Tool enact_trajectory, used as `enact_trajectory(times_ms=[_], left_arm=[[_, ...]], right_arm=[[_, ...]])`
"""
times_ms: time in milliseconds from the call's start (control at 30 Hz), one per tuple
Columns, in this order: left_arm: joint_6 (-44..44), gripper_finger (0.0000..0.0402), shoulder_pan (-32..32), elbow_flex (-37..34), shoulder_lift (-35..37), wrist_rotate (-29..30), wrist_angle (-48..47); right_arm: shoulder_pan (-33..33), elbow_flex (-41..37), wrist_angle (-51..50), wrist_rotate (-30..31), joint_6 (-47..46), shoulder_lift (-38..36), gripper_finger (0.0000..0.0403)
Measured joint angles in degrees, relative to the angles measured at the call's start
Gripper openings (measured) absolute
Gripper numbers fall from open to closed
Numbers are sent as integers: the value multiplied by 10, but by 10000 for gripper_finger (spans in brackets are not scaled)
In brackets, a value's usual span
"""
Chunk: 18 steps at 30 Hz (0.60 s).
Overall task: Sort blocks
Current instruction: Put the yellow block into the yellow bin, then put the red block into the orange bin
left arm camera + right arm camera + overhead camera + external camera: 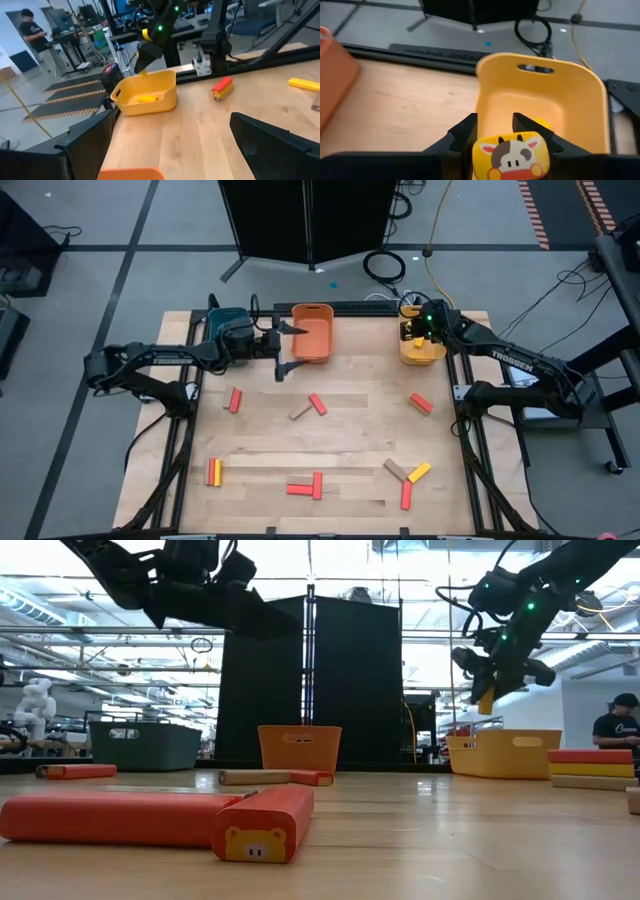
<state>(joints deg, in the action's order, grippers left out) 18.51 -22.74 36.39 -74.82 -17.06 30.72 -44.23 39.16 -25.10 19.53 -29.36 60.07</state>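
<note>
My right gripper (411,332) hangs over the yellow bin (422,352) at the far right, shut on a yellow block (511,155) that has a cow face on its end. Another yellow block (146,99) lies on the floor of that bin. My left gripper (293,348) stands open and empty beside the orange bin (313,330), its fingers wide apart in the left wrist view (180,150). Red, yellow and tan blocks lie flat on the table, among them a red one (234,400) and a red-and-yellow pair (420,403). My right gripper pinches the yellow block between its two fingers (465,134), which lie on its two long sides (479,150). The fingers slant down from above. The block points down below the fingertips (486,700), lifted clear above the open bin.
A teal bin (232,325) stands at the far left beside the orange one. More blocks lie near the front edge: a yellow-red pair (213,471), red ones (305,486), and a tan, yellow and red group (408,473). A person (612,728) stands beyond the table.
</note>
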Motion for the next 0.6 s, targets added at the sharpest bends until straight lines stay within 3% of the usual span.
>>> enact_trajectory(times_ms=[300, 467, 600], left_arm=[[13, 393, -2, -2, 0, 0, -17], [12, 393, -1, -2, 0, 0, -25], [-3, 393, 4, -2, 5, 1, -46]], right_arm=[[-24, 0, -42, -4, -19, 0, 195], [-35, 37, -54, -4, 0, 0, 218], [-31, 93, -49, -82, 24, 0, 217]])
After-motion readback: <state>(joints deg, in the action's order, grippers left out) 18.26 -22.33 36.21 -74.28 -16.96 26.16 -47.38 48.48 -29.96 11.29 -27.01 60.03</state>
